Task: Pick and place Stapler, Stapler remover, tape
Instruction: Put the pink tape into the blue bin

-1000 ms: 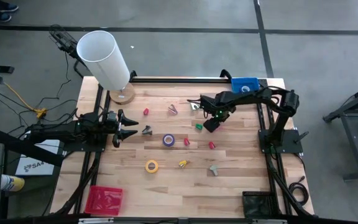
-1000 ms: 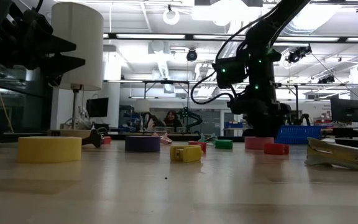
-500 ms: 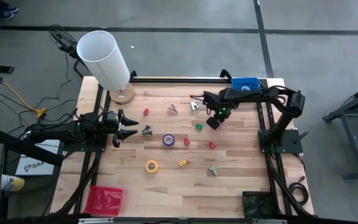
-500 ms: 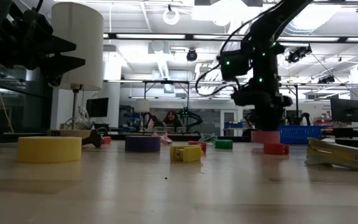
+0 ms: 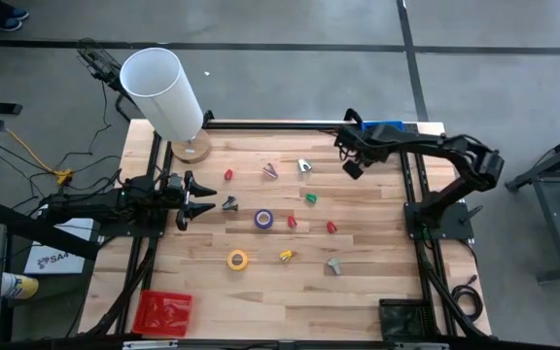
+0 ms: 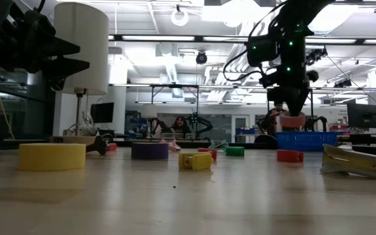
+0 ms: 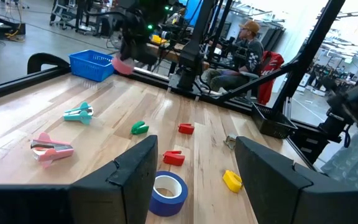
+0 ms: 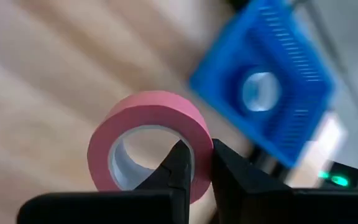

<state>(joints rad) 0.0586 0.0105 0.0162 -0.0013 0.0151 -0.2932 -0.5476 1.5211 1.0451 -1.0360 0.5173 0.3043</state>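
Observation:
My right gripper point(image 5: 355, 167) is over the table's far right part, just short of the blue basket point(image 5: 385, 128), and is shut on the pink tape roll point(image 8: 151, 140), which also shows in the low view point(image 6: 292, 121). A pale blue ring point(image 8: 260, 91) lies in the basket. The purple-blue tape point(image 5: 263, 219) and the yellow tape point(image 5: 237, 260) lie flat on the table's middle. My left gripper point(image 5: 191, 199) hangs open near the left edge, the blue tape point(image 7: 168, 190) ahead of it. My right gripper pinches the pink tape roll by its wall point(image 8: 194, 158), one finger point(image 8: 180, 165) inside the open centre and the other outside. The fingers come from above, pointing down. The roll is lifted clear of the table and sits about level below them point(image 6: 292, 121).
Small things lie scattered on the wood: a pink remover point(image 5: 270, 171), a pale one point(image 5: 304, 165), a dark one point(image 5: 229, 203), a grey piece point(image 5: 334, 263), red, green and yellow bits. A lamp point(image 5: 163, 92) stands at far left, a red basket point(image 5: 161, 311) at near left.
My right gripper has risen and moved toward the table's far right, to the blue basket, carrying the pink tape. The roll stood low at the table a second ago and now hangs clear above it.

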